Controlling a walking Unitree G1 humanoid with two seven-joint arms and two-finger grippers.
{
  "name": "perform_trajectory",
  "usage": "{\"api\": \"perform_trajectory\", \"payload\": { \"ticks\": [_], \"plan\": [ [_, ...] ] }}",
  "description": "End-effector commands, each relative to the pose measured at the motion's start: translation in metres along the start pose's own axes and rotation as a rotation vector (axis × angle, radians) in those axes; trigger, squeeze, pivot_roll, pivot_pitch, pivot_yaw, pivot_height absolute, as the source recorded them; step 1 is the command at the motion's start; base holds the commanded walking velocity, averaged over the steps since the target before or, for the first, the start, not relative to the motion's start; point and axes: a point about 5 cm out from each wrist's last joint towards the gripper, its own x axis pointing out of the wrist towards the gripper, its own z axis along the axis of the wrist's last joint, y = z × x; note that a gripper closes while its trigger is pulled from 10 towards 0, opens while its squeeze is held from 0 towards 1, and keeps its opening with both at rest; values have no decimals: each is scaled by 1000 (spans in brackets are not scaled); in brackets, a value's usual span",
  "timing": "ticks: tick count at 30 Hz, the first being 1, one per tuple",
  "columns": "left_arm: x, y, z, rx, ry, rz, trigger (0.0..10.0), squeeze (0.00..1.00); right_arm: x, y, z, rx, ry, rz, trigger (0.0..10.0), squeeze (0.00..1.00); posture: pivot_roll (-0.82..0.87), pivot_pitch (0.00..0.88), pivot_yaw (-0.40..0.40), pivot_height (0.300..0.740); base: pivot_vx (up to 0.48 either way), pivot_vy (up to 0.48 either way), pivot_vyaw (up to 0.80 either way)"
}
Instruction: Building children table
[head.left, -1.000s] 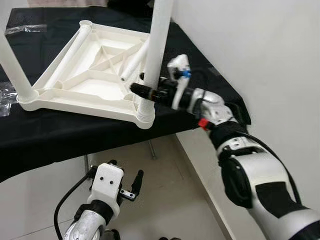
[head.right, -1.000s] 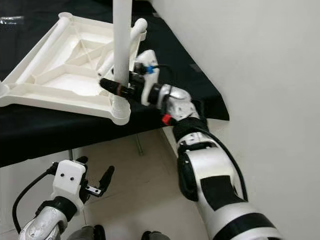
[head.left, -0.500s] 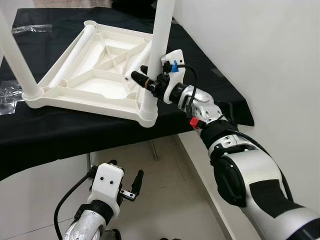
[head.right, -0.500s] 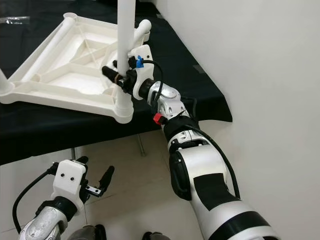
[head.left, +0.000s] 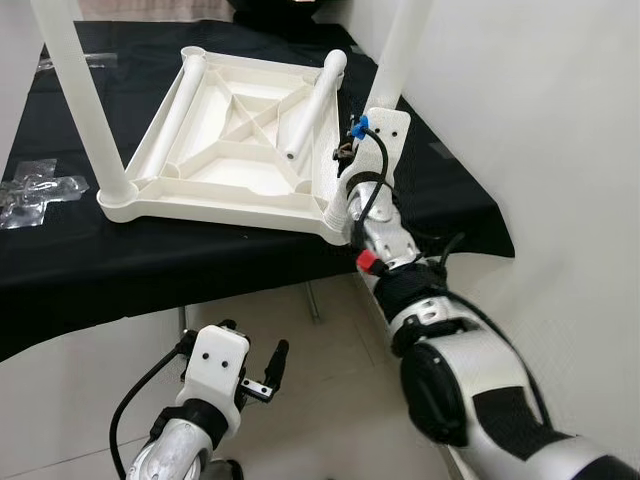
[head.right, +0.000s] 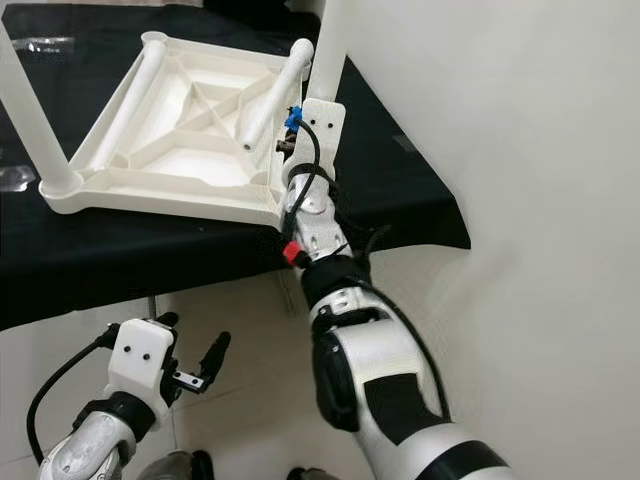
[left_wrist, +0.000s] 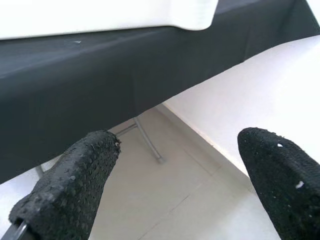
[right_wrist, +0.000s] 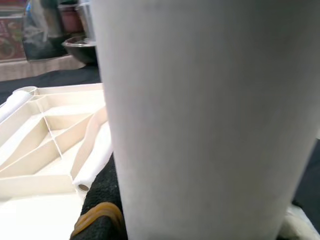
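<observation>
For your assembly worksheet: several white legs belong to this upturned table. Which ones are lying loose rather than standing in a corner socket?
The short leg lying slantwise inside the tabletop frame and the one along its left edge; the others stand upright at the corners.

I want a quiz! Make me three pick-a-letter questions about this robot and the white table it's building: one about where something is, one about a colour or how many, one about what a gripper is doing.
1. Where does the upside-down white plastic tabletop lie?
A. on the floor
B. on the black cloth
C. on a chair

2. How many white legs stand upright in its corners?
A. two
B. four
C. none

3. What is the right gripper doing?
A. hanging idle
B. holding a bag
C. gripping a leg

Answers:
1 B: the black cloth is under it.
2 A: the left upright white leg and the right upright white leg stand; two loose white legs lie inside.
3 C: that leg fills its wrist view.
</observation>
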Motion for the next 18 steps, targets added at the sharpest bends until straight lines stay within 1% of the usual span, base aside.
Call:
{"api": "perform_trajectory", "payload": {
  "ticks": [1, 2, 3, 5, 6, 7, 8, 9, 10, 11, 12, 13, 14, 15, 16, 17, 18],
  "plan": [
    [-1, -2, -5, -4, 30, -9, 10000, 0, -5, 1, -20, 23, 84, 2, 10000, 0, 146, 177, -142, 740, 0, 0, 0],
    [-1, -2, -5, -4, 30, -9, 10000, 0, -5, 1, -20, 23, 84, 2, 10000, 0, 146, 177, -142, 740, 0, 0, 0],
    [-1, -2, -5, -5, 31, -9, 10000, 0, -5, 3, -18, 24, 71, 20, 10000, 1000, 146, 177, -142, 740, 0, 0, 0],
    [-1, -2, -6, -8, 31, -10, 10000, 0, -5, 2, -13, 21, 25, 52, 10000, 1000, 142, 175, -142, 740, 0, 0, 0],
    [0, -2, -6, -11, 32, -11, 10000, 0, -3, 0, -5, 13, -26, 107, 10000, 1000, 139, 172, -142, 740, 0, 0, 0],
    [0, -2, -6, -11, 33, -11, 10000, 0, -3, 0, -3, 10, -41, 130, 10000, 0, 139, 172, -142, 740, 0, 0, 0],
    [0, -2, -6, -11, 33, -11, 10000, 0, -3, 0, -3, 10, -41, 130, 10000, 0, 139, 172, -142, 740, 0, 0, 0],
    [0, -2, -6, -12, 31, -13, 10000, 0, -2, 1, -1, 48, -39, 187, 10000, 0, 139, 172, -143, 740, 0, 0, 0],
    [0, -2, -6, -12, 35, -10, 10000, 0, -1, -2, 4, 61, -68, 265, 10000, 0, 140, 167, -143, 740, 0, 0, 0],
    [0, -2, -6, -12, 35, -10, 10000, 0, -1, -2, 4, 61, -68, 265, 10000, 0, 140, 167, -143, 740, 0, 0, 0],
    [0, -2, -7, -13, 38, -8, 10000, 0, 0, -4, 7, 67, -89, 316, 10000, 0, 139, 162, -144, 740, 0, 0, 0],
    [0, -2, -7, -13, 37, -9, 10000, 0, 1, -7, 8, 90, -76, 438, 10000, 0, 139, 162, -144, 740, 0, 0, 0],
    [0, -2, -7, -13, 37, -9, 10000, 0, 1, -7, 8, 90, -76, 438, 10000, 0, 139, 162, -144, 740, 0, 0, 0],
    [0, -3, -7, -14, 34, -12, 10000, 0, 1, -10, 6, 91, -44, 607, 10000, 0, 140, 154, -146, 740, 0, 0, 0],
    [0, -3, -7, -14, 34, -12, 10000, 0, 1, -10, 6, 91, -44, 607, 10000, 0, 140, 154, -146, 740, 0, 0, 0],
    [0, -3, -7, -15, 34, -12, 10000, 0, 0, -15, 5, 102, -1, 757, 10000, 0, 140, 152, -145, 740, 0, 0, 0],
    [0, -3, -7, -15, 34, -12, 10000, 0, 0, -15, 5, 102, -1, 757, 10000, 0, 140, 152, -145, 740, 0, 0, 0]
  ]
}}
